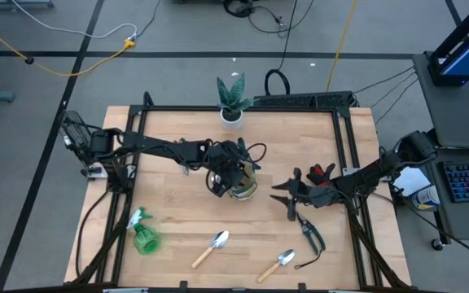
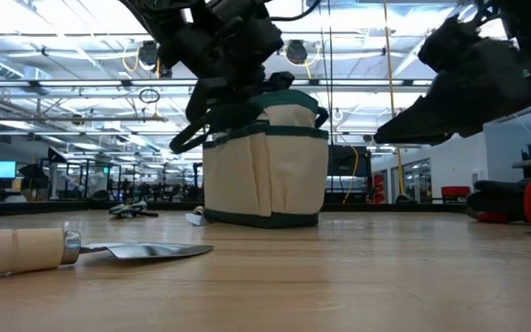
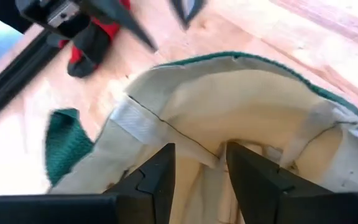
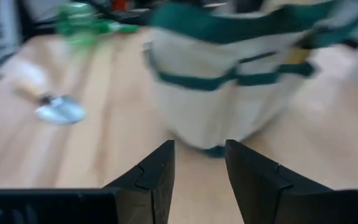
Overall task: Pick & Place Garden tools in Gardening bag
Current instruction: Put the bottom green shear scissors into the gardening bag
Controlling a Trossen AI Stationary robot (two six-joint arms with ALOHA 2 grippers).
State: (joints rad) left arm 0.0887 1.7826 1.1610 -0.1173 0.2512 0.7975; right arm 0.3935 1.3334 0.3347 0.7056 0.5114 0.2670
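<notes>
High view is showing you the layout: the left end effector [image 1: 226, 181] is hanging directly over the mouth of the gardening bag [image 1: 243, 189], which is standing upright near the middle of the surface [image 1: 177, 220]. Its own wrist view is looking at a slant into the pale canvas interior, with the fingers [image 3: 157, 180] spread and nothing between them. The right end effector [image 1: 287, 199] is hovering just beside the bag, its fingers [image 4: 154, 177] also parted and empty, pointing at the bag's side.

You are, as I judge it, between picks, so be choosing the next tool now. Two trowels [image 1: 212, 247] [image 1: 277, 264] are lying near the front edge, the green spray bottle [image 1: 143, 236] is resting on its side toward the front left, the pruners [image 1: 311, 234] are lying just beside the right arm, and a small red item [image 1: 322, 172] is sitting behind the right arm (partly hidden by it).

The pruners are looking like the natural job for the right arm. Be approaching from straight above, lining the fingers across the handles rather than along them. Be lifting the left arm clear of the bag's mouth first, so the two arms are not crowding each other over the opening, and be watching the loop handles [image 2: 307, 103], which could snag a finger.
</notes>
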